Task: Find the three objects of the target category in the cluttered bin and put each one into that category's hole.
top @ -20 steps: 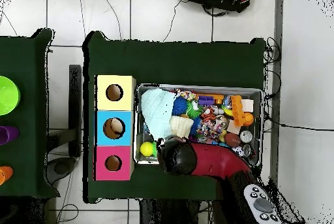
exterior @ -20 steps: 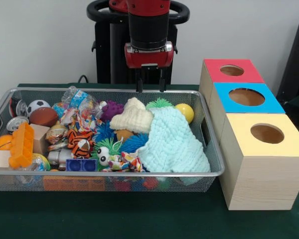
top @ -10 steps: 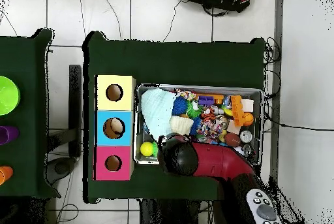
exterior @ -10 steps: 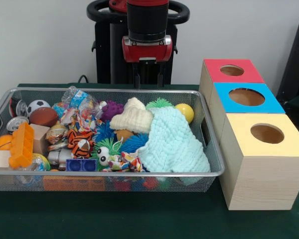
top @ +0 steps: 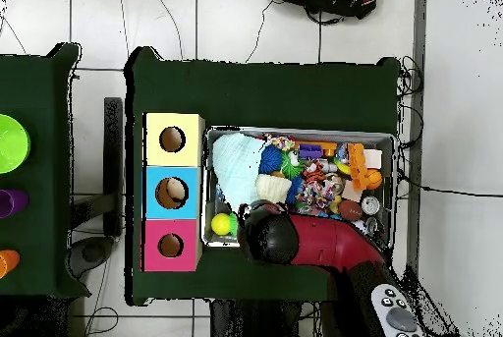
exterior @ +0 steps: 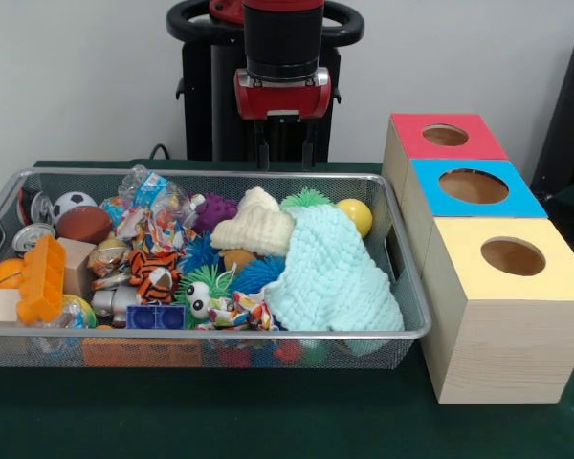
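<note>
Gripper hangs above the bin's far rim, fingers apart, empty. One clear bottle with a multicolour label lies in the bin's far-left part, just beside the purple toy; other bottles I can't pick out in the clutter. It probably handles light, thin-walled, crushable and slick, so take it across the body, gently. The blue hole sits right of the bin, middle box.
</note>
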You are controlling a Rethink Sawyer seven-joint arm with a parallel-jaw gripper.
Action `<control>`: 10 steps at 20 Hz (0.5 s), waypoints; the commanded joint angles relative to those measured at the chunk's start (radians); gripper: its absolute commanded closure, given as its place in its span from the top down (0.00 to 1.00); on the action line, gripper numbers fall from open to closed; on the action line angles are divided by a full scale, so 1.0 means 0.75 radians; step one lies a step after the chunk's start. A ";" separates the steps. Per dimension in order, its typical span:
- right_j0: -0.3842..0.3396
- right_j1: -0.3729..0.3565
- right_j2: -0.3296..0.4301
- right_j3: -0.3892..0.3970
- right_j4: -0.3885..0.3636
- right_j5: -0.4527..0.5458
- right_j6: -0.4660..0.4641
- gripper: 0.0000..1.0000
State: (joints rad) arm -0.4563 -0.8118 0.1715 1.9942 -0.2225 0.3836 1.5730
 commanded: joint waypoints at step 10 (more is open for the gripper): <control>-0.005 0.053 0.103 -0.177 -0.067 0.042 -0.009 1.00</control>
State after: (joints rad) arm -0.4562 -0.8097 0.1715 1.9842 -0.2227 0.3840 1.5730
